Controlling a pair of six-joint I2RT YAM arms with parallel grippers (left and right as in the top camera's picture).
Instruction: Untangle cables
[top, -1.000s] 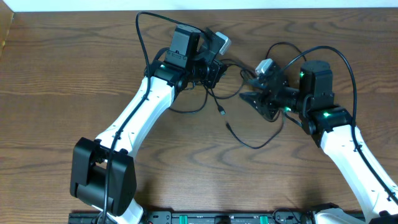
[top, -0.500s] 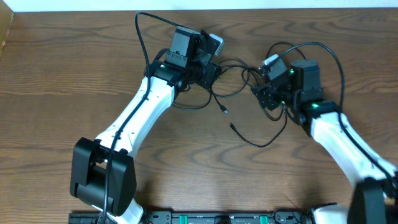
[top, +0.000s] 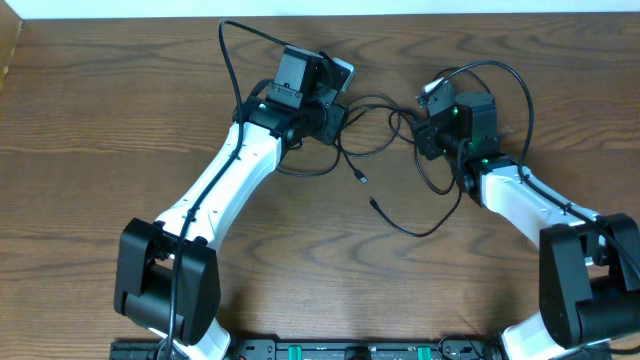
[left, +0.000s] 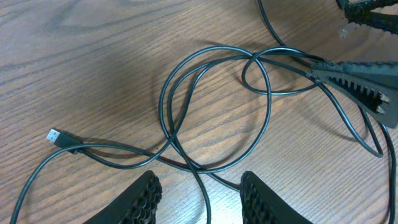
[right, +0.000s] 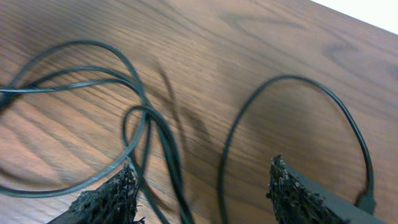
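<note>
— What colour is the table?
— Brown, with wood grain all over and darker streaks running left to right. A white strip shows past its far edge.
— And the cables?
— Black, every one I can see from here. One plug has a silvery tip.
— The arms?
— White shells with black joints and black blocks at the wrists. A green light glows on the right one.
— The fingers?
— The left fingers are black and ridged in neat rows. The right fingers are black too, with a rough, pebbly surface.
</note>
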